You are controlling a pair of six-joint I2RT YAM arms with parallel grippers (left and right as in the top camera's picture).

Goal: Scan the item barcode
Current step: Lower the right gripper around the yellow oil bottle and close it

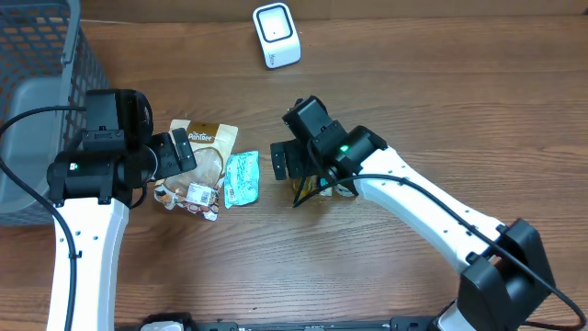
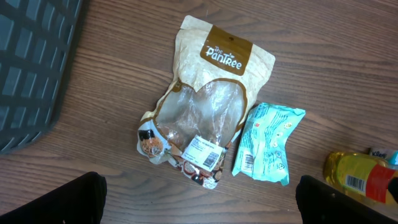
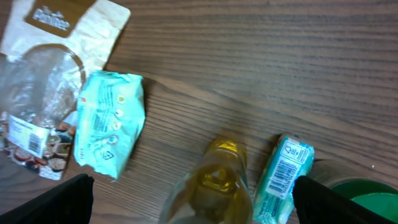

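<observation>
Lying flat on the table (image 1: 441, 92): Pantree pouch (image 1: 207, 152), barcode label (image 2: 204, 151) face up at its 6 o'clock end, teal packet (image 1: 243, 178) just beside at 4 o'clock, white scanner (image 1: 276, 35) well apart at 1 o'clock. Hovering at the pouch's 9 o'clock edge, left gripper (image 1: 179, 154) spread wide, holding nothing. Likewise wide and empty, right gripper (image 1: 287, 161) above a yellow bottle (image 3: 214, 180) and small teal box (image 3: 283, 177), at 3 o'clock of the packet.

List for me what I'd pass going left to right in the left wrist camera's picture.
gray basket → tan snack pouch → teal packet → yellow bottle
</observation>
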